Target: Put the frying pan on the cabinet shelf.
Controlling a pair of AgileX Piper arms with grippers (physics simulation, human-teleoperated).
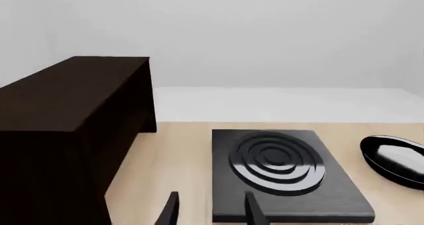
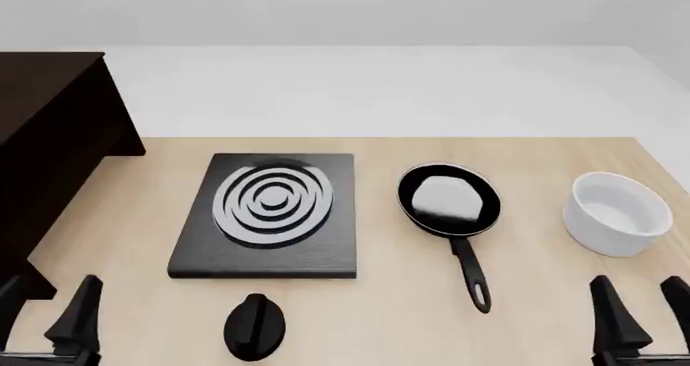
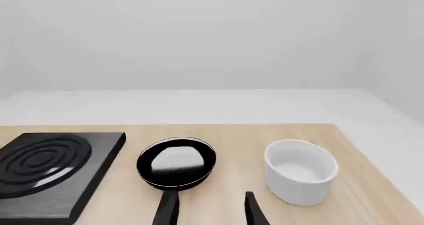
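Observation:
The frying pan (image 2: 448,200) rests on the light wood table to the right of the stove plate, its long handle (image 2: 473,281) pointing toward me. It also shows in the right wrist view as the pan (image 3: 176,163) and at the edge of the left wrist view as the pan (image 1: 396,160). The cabinet shelf (image 2: 38,83) is the flat top of the dark cabinet (image 1: 66,96) at the far left. My left gripper (image 2: 45,313) hangs open near the front left corner, holding nothing. Open and empty too, my right gripper (image 2: 644,313) sits at the front right, right of the handle.
A black square stove plate (image 2: 270,212) with silver rings lies mid-table. A white bowl (image 2: 616,212) stands right of the pan. A small black knob-like object (image 2: 255,326) sits in front of the stove plate. The table's far edge meets a white floor.

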